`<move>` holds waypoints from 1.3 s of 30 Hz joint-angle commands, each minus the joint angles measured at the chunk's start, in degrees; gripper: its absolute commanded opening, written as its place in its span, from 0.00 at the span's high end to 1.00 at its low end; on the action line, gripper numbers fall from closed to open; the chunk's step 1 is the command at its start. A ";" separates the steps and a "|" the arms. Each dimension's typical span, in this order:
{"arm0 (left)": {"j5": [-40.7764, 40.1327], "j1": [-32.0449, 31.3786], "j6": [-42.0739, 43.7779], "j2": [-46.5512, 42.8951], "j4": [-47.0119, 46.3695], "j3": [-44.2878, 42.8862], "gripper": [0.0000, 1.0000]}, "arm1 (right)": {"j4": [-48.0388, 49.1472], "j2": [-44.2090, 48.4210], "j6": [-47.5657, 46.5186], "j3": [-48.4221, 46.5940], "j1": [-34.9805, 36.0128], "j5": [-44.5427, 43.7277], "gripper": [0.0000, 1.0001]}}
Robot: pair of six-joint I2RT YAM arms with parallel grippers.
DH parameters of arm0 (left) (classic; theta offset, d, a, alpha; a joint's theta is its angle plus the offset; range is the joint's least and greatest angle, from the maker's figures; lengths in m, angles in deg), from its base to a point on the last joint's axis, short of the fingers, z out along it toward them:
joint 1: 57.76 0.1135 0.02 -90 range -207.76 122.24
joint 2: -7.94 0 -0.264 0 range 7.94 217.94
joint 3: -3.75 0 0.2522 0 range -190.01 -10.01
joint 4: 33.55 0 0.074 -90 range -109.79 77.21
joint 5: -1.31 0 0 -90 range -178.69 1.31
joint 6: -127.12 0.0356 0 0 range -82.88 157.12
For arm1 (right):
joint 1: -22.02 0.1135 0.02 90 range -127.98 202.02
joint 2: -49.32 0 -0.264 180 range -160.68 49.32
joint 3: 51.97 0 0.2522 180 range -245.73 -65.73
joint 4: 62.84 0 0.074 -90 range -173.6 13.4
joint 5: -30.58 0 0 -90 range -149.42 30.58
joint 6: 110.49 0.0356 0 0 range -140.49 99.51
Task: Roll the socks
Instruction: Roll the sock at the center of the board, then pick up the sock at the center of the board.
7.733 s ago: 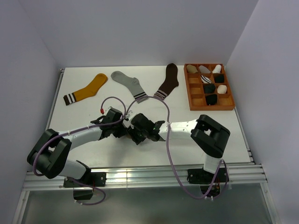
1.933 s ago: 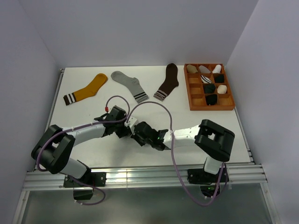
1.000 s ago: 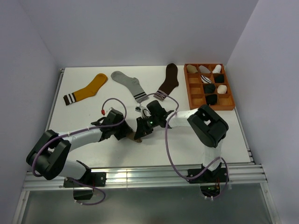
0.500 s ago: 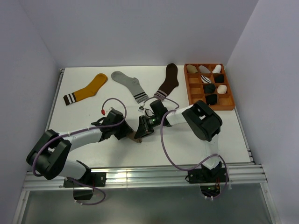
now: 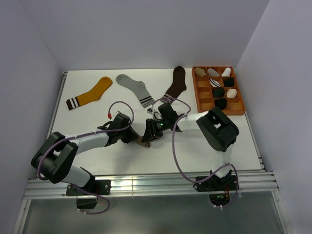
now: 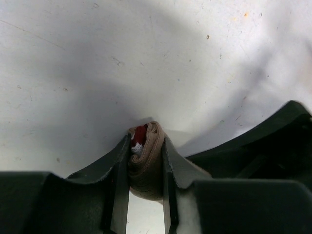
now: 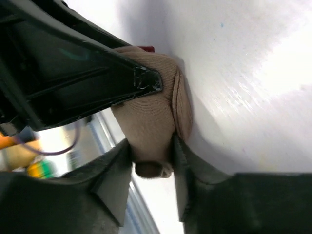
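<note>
Clamping rolled taupe sock (image 6: 146,168): left end effector (image 6: 146,142); right end effector (image 7: 151,144) likewise

1. The rolled sock (image 6: 146,163) is taupe, with maroon and white at one end.
2. The left tool (image 6: 146,144) and right tool (image 7: 151,146) are black.
3. The mustard sock (image 5: 92,92) has a dark-and-white striped cuff. The grey sock (image 5: 132,86) and brown sock (image 5: 176,85) also have striped cuffs.
4. The tray (image 5: 200,102) is orange-brown and the desk (image 5: 87,122) is white.

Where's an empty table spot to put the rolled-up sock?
Bare table lies near the front, between the arms' bases, and left, between the yellow sock and left arm. It's crowded mid-table, where the left gripper and right gripper pinch the taupe sock.
</note>
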 commanded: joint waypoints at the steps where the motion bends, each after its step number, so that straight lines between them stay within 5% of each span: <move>1: 0.90 -1.08 2.52 2.06 7.83 -0.28 1.00 | -1.57 6.14 -6.58 0.95 0.77 -12.91 0.48; 7: 0.47 -1.17 4.28 2.93 12.57 -2.83 1.00 | -4.03 14.76 -15.02 3.06 6.30 -30.30 0.34; 16: 0.90 -1.17 5.16 4.52 14.34 -5.12 1.00 | 0.89 22.68 -26.10 7.90 20.81 -56.05 0.26; 39: 2.84 -1.08 5.34 5.66 13.81 -5.82 1.00 | 6.52 8.88 -33.22 3.60 31.71 -67.42 0.26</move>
